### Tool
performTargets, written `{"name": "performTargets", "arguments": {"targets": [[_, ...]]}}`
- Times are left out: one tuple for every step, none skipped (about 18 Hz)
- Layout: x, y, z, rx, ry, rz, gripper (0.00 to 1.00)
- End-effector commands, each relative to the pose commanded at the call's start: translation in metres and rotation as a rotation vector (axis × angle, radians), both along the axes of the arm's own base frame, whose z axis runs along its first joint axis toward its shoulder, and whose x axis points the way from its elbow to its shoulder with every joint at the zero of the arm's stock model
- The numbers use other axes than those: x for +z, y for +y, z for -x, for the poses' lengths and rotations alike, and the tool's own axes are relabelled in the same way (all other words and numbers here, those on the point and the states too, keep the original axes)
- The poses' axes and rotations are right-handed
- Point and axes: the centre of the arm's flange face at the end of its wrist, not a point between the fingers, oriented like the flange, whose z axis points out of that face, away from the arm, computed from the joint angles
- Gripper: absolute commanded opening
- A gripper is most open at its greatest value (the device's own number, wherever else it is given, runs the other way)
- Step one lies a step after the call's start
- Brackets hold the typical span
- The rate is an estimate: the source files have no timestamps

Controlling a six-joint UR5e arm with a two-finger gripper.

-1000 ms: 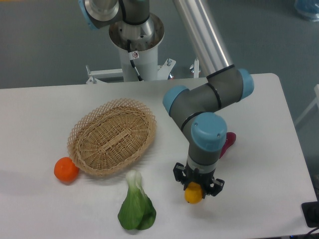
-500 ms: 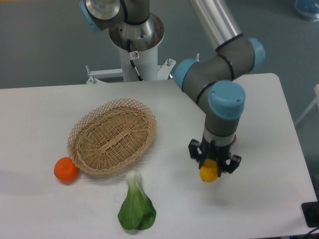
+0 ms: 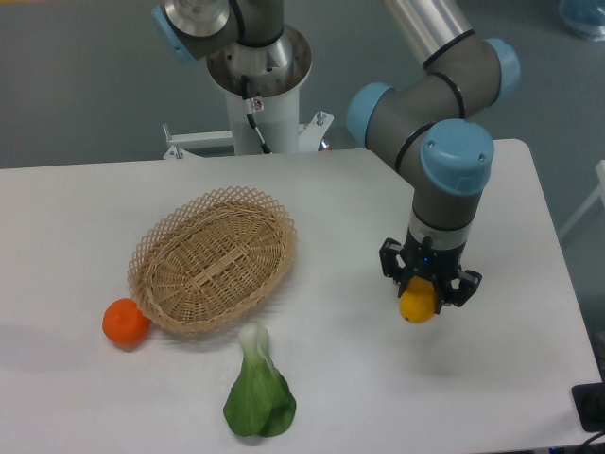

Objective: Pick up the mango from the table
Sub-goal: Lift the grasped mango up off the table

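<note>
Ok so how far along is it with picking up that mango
The grab looks done: the gripper is shut on the mango. The lift seems in hand; the fruit appears raised off the white table, though its height is hard to judge. Little is left beyond holding it clear.

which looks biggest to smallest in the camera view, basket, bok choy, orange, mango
1. wicker basket, clearly largest.
2. bok choy.
3. orange and mango look alike: the gripper hides part of the mango and it may sit nearer the camera, so I won't rank them.
</note>
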Motion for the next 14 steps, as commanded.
{"name": "performTargets", "arguments": {"targets": [[0.0007, -0.0003, 0.0004, -0.013, 0.002, 0.007, 0.38], [0.0007, -0.0008, 0.0007, -0.015, 0.005, 0.013, 0.39], [0.0005, -0.0014, 0.0009, -0.014, 0.007, 0.019, 0.39], [0.0007, -0.0006, 0.0003, -0.015, 0.008, 0.018, 0.39], [0.0005, -0.0007, 0.0002, -0.017, 0.007, 0.019, 0.39], [0.0008, -0.001, -0.0003, -0.017, 0.007, 0.019, 0.39], [0.0007, -0.0011, -0.0002, -0.017, 0.008, 0.02, 0.38], [0.0007, -0.0017, 0.0002, -0.015, 0.012, 0.027, 0.38], [-0.0001, -0.0021, -0.0002, -0.015, 0.016, 0.036, 0.38], [-0.0008, -0.0028, -0.0002, -0.014, 0.017, 0.043, 0.38], [-0.0007, -0.0027, -0.0001, -0.014, 0.019, 0.042, 0.38], [-0.0007, -0.0028, 0.0, -0.014, 0.02, 0.043, 0.38], [-0.0007, -0.0028, 0.0, -0.014, 0.02, 0.043, 0.38], [-0.0014, -0.003, -0.0003, -0.014, 0.018, 0.044, 0.38]]}}
